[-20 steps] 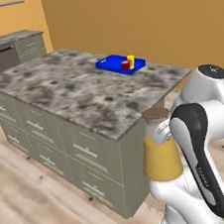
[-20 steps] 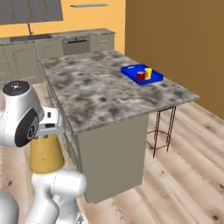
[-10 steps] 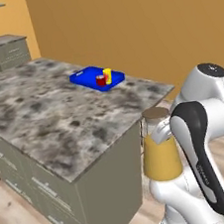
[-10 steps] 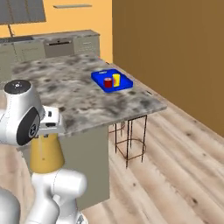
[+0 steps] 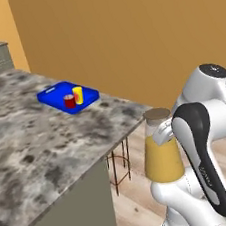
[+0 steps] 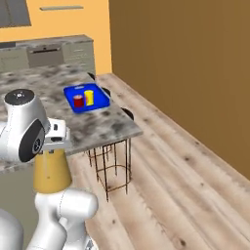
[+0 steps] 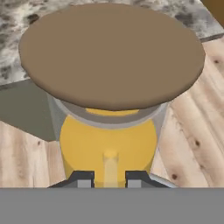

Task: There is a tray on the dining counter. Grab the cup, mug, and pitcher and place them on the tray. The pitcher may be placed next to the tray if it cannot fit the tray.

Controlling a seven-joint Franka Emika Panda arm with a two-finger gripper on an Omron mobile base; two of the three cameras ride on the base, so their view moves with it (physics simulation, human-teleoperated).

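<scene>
Gripping the pitcher (image 7: 109,131) near its neck, the gripper (image 7: 109,178) is holding it tight against the robot's own body, its two dark fingertips (image 7: 83,178) closed on the handle below the round brown lid (image 7: 111,54). The carafe is hanging upright in the air, off the dining counter (image 5: 35,155) and beyond its near corner, with wooden floor (image 6: 176,185) beneath it. On the far part of the stone top the blue tray (image 5: 49,94) is lying flat, well apart from the pitcher. The red mug (image 5: 69,101) and the yellow cup (image 5: 78,95) are standing on it side by side, just beside each other.

From the left base camera the pitcher (image 5: 162,151) is showing its orange-yellow liquid and lid beside the dark forearm. From the right base camera the pitcher (image 6: 51,171) is partly hidden behind the white wrist, but the wire stool (image 6: 111,166) under the counter's overhang is showing in full. Looking along the hand, the lid is covering much of the upper half of the frame, and the tray is hidden.
</scene>
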